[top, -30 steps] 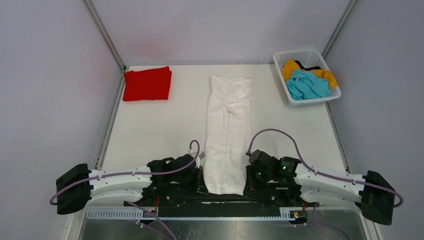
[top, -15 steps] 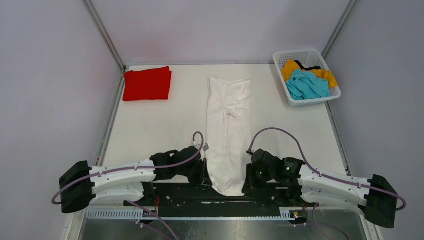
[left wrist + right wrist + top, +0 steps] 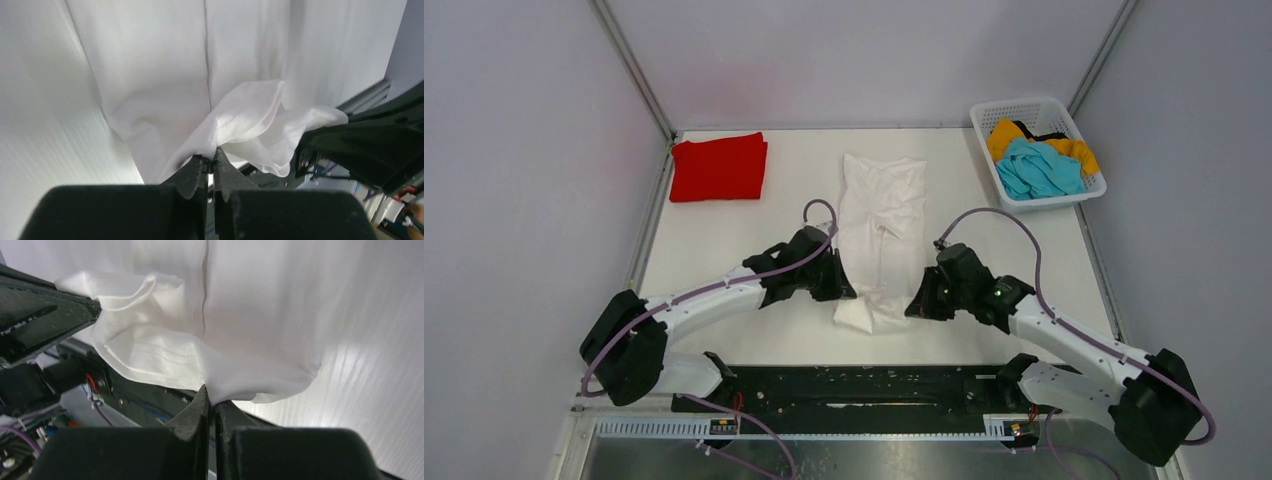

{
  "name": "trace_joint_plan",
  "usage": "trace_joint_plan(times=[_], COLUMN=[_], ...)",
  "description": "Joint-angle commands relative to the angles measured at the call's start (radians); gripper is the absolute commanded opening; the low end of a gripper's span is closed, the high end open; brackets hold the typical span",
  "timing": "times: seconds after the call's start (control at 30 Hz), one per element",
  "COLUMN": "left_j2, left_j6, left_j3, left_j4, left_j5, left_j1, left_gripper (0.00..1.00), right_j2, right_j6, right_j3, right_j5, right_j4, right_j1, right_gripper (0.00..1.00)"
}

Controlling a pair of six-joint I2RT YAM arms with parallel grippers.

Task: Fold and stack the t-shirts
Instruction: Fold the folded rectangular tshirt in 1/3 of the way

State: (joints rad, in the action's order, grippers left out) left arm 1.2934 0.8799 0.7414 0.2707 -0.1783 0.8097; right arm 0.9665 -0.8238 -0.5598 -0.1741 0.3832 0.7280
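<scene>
A long white t-shirt (image 3: 882, 215) lies folded lengthwise down the middle of the table. My left gripper (image 3: 842, 291) is shut on its near left corner (image 3: 220, 135). My right gripper (image 3: 912, 308) is shut on its near right corner (image 3: 240, 375). Both hold the near hem (image 3: 864, 315) lifted and bunched over the shirt's lower part. A folded red t-shirt (image 3: 719, 167) lies at the far left. Teal (image 3: 1036, 170) and orange-yellow (image 3: 1007, 133) shirts lie in the basket.
A white lattice basket (image 3: 1012, 108) stands at the far right corner. Metal frame posts (image 3: 631, 65) rise at the back corners. A black base rail (image 3: 874, 385) runs along the near edge.
Both grippers have carried the shirt's near hem away from the near edge toward the middle, lifting it. The shirt is now shorter and bunched at its near end.
</scene>
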Motion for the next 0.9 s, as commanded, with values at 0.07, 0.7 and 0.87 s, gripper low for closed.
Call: trace_joint_plan(times=[0.07, 0.7, 0.87], left_j2=[0.108, 0.439, 0.530], left_j6=[-0.072, -0.265, -0.279], left_j3=[0.133, 0.514, 0.586], left_j4=[-0.056, 0.061, 0.082], left_j5=[0.048, 0.122, 0.110], left_j1=[-0.091, -0.215, -0.239], left_gripper=[0.00, 0.00, 0.00], right_j2=[0.147, 0.514, 0.574], right_j6=[0.117, 0.149, 0.126], right_j3=[-0.129, -0.316, -0.325], right_j5=[-0.010, -0.142, -0.128], right_j4=[-0.082, -0.281, -0.322], right_j1=[-0.130, -0.344, -0.361], right_gripper=[0.00, 0.05, 0.07])
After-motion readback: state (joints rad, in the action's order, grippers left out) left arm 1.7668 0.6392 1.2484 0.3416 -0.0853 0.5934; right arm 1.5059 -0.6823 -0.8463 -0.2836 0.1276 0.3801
